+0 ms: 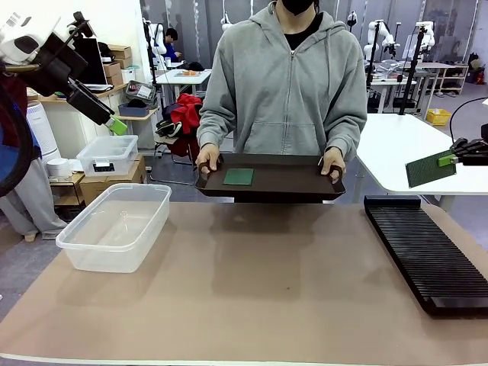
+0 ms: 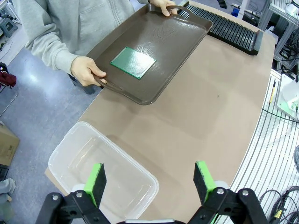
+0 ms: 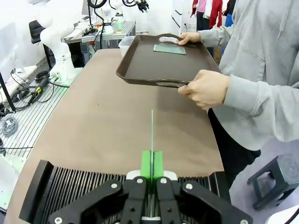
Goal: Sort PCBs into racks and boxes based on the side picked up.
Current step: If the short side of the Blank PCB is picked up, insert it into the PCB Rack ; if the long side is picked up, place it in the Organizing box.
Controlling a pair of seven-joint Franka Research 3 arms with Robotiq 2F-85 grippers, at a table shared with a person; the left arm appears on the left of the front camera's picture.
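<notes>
Your right end effector [image 3: 152,164] is pinching a board [image 3: 152,133] near the rack [image 3: 79,186].
Any tilt risks jamming it across the slots; your left end effector [image 2: 150,179] is hanging released.

The long flat black ribbed rack [image 1: 427,252] is cut off by the front view's right edge, as is the right gripper [image 1: 450,160]. The thin green circuit board [image 3: 152,135] clamped in it is seen edge-on from the right wrist, its faces hidden. The large clear plastic tub [image 2: 93,154] is clipped by the left wrist view's bottom edge.
</notes>
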